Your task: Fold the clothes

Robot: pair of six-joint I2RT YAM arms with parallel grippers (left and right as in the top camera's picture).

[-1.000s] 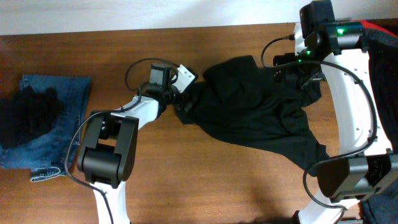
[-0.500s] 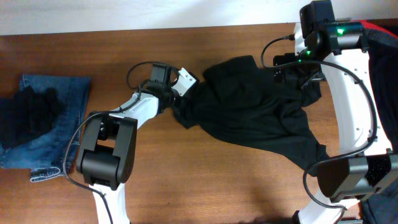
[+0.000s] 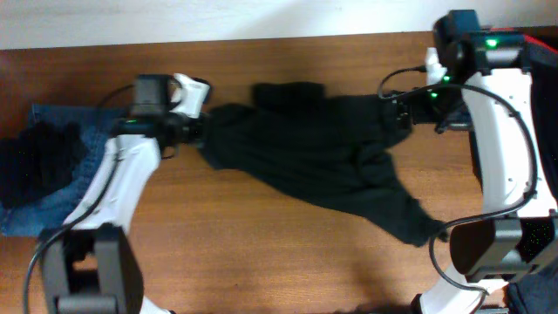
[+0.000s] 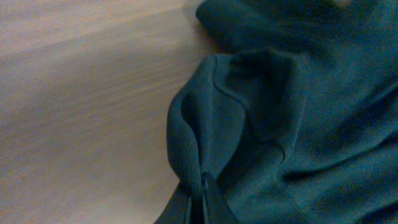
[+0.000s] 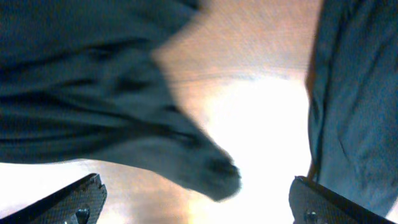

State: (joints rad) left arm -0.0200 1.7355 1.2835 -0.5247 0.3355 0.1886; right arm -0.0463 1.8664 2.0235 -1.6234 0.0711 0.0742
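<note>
A wide black garment [image 3: 340,166] of the clothes lies stretched across the middle of the table. My left gripper [image 3: 200,133] is shut on its left edge. In the left wrist view the fabric [image 4: 261,112] bunches into a fold pinched between the closed fingertips [image 4: 203,190]. My right gripper [image 3: 404,115] hovers at the garment's upper right, open. In the right wrist view its two fingers [image 5: 81,199] stand far apart, and a dark lobe of cloth [image 5: 208,171] lies on the table below them.
Folded blue jeans [image 3: 83,144] lie at the far left with a crumpled black piece [image 3: 39,161] on top. Bare wooden table [image 3: 261,253] shows in front. A red item [image 3: 527,37] sits at the right edge behind the right arm.
My left gripper closed on the garment's left edge and pulled it well to the left, stretching the cloth out. The right arm shifted slightly right and stayed open.
</note>
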